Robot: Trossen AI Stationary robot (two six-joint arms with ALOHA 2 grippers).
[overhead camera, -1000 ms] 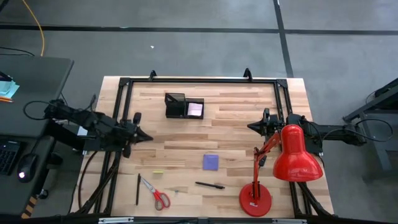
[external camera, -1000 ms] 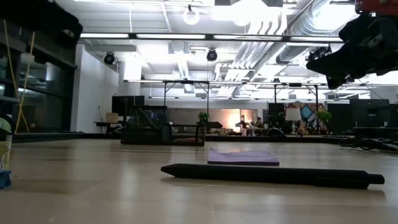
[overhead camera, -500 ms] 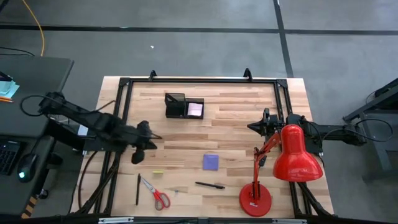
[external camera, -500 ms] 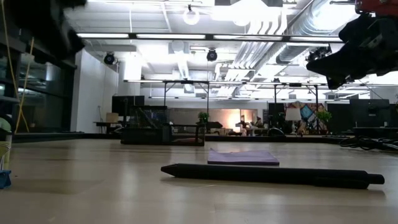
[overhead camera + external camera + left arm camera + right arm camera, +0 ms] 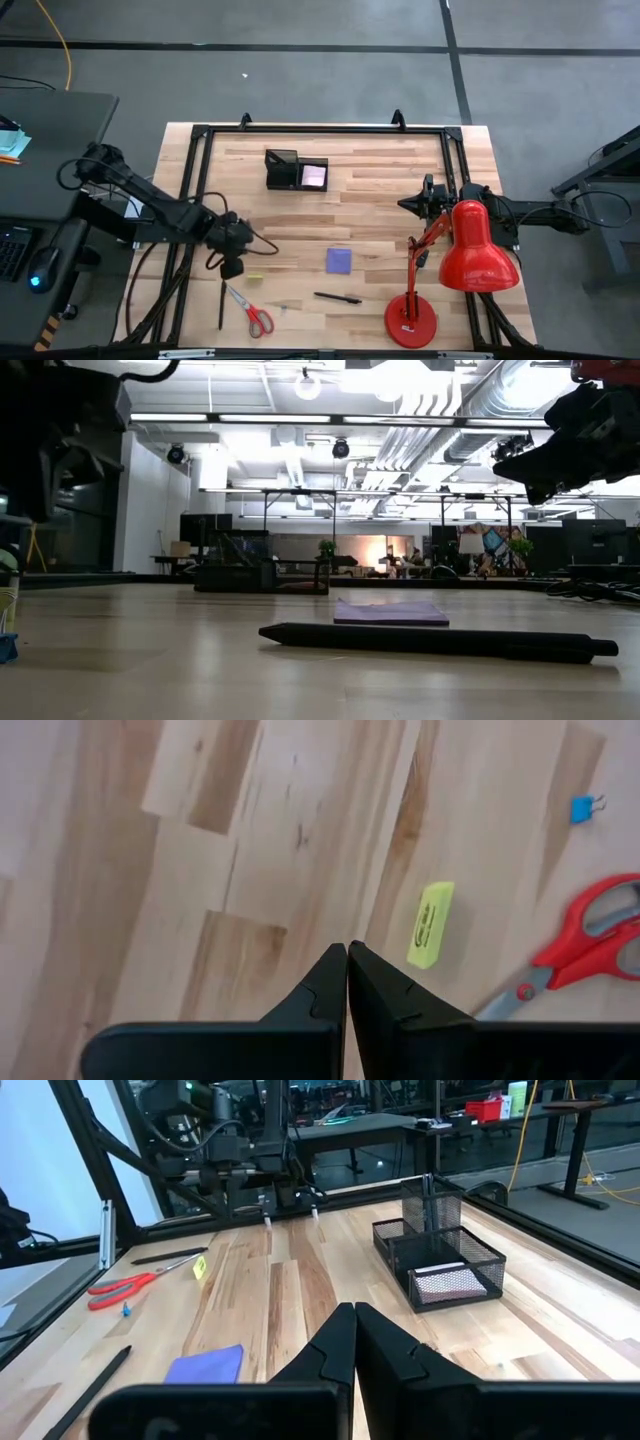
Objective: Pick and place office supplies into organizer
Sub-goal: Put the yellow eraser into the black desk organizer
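Note:
My left gripper [image 5: 232, 268] is shut and empty above the table's near left part, pointing down; its tips [image 5: 347, 950] hang beside a small yellow piece [image 5: 431, 925], apart from it. Red-handled scissors [image 5: 252, 314] and a dark pen [image 5: 221, 303] lie nearer the front edge. A purple note pad [image 5: 339, 260] and a second pen [image 5: 337, 297] lie flat mid-table. The black mesh organizer [image 5: 296, 170] stands at the far side with a pink pad [image 5: 314, 176] inside. My right gripper [image 5: 405, 204] waits shut at the table's right, above the wood.
A large red desk lamp [image 5: 470, 250] stands at the near right, its base [image 5: 410, 322] on the table. A black metal frame [image 5: 320, 130] runs round the table's edges. A small blue clip [image 5: 583, 808] lies near the scissors. Bare wood lies between the organizer and the purple pad.
My left gripper has gone a little toward the near edge, has come lower, and has tipped to point down at the wood beside the yellow piece. The things on the table have kept their places.

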